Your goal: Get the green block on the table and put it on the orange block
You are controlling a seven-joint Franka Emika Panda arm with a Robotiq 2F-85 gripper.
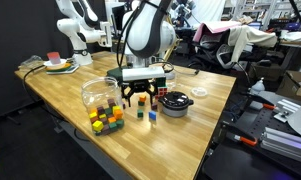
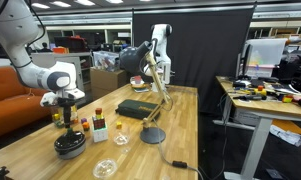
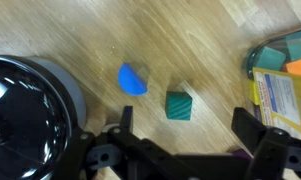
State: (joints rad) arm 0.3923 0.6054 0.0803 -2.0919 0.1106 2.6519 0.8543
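Tool (image 3: 183,126): jaws spread wide and holding nothing. In the wrist view both fingers (image 3: 123,122) enter from the lower edge, and neither touches any object. In an exterior view the tool (image 1: 140,102) hangs pointing down, close above the table (image 1: 205,125).

Obstructions and limits: the wrist view cuts off the fingers at the bottom of the frame, so their bases are only partly seen. A black pot (image 3: 30,100) fills the left side and is cropped by the frame. At the right edge, a group of coloured items (image 3: 282,85) is cropped and blurred; they are blocks in a clear jar. In one exterior view the loose cubes under the tool are small but clear enough to sort by colour. The orange block can be identified in that view.

Task object: the green block (image 3: 178,105) lies on the bare table, slightly tilted to the wood grain. It sits between the lines of the two fingers, just ahead of their tips and apart from both. A blue block (image 3: 132,80) rests near it, on the pot's side, not touching it.
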